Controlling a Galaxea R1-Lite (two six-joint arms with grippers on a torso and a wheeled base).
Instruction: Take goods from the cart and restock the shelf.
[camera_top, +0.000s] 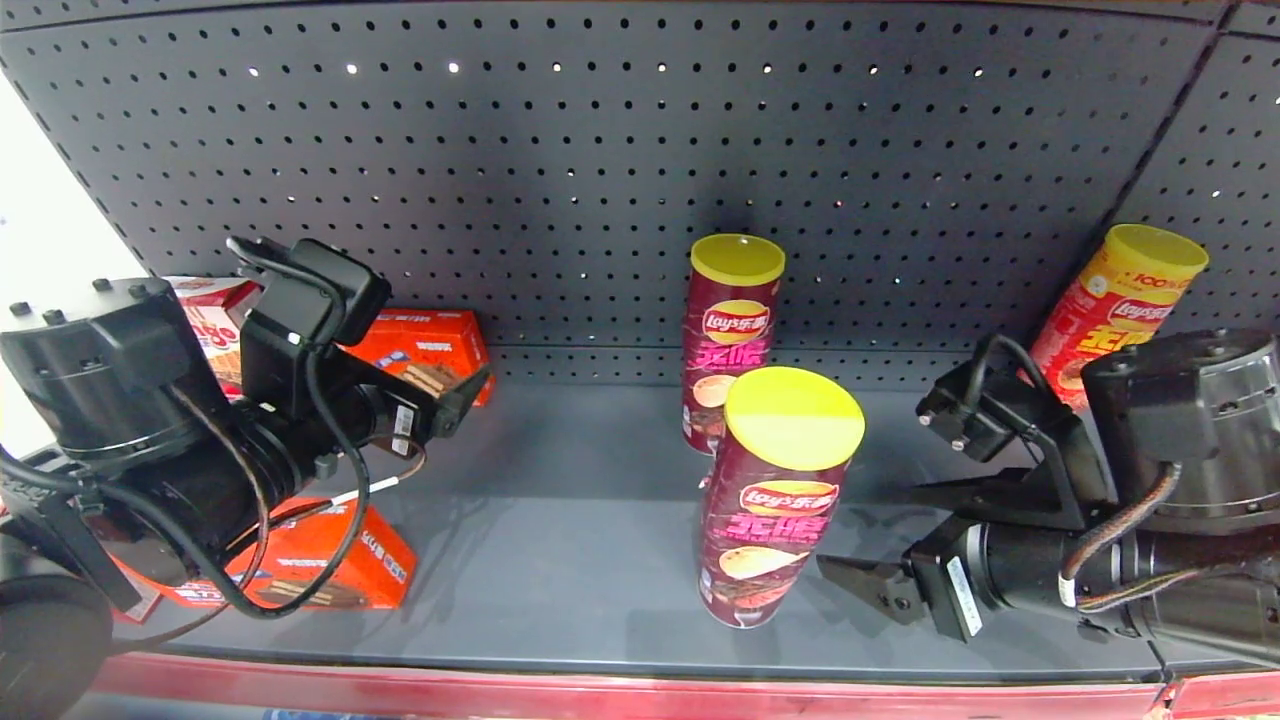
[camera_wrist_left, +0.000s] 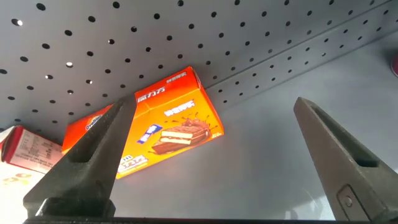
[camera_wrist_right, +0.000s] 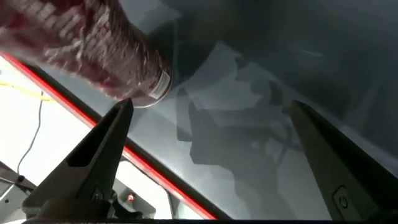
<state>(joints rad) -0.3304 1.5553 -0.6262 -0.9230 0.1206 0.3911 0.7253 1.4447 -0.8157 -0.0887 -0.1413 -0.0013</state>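
Observation:
Two maroon chip cans with yellow lids stand upright on the grey shelf (camera_top: 560, 520): one at the back (camera_top: 735, 340), one nearer the front (camera_top: 775, 500). My right gripper (camera_top: 885, 535) is open just to the right of the front can's base, apart from it. In the right wrist view that can (camera_wrist_right: 93, 50) lies beyond one fingertip, and the right gripper (camera_wrist_right: 211, 106) holds nothing. My left gripper (camera_top: 465, 395) hovers at the left, open and empty, pointing at an orange biscuit box (camera_top: 430, 350) against the pegboard. The left gripper's left finger partly hides this box (camera_wrist_left: 168, 127) in the wrist view.
A second orange box (camera_top: 330, 565) lies at the front left under my left arm. A red and white box (camera_top: 215, 320) sits at the far back left. A red chip can (camera_top: 1110, 300) leans at the back right. The shelf's red lip (camera_top: 600, 692) runs along the front.

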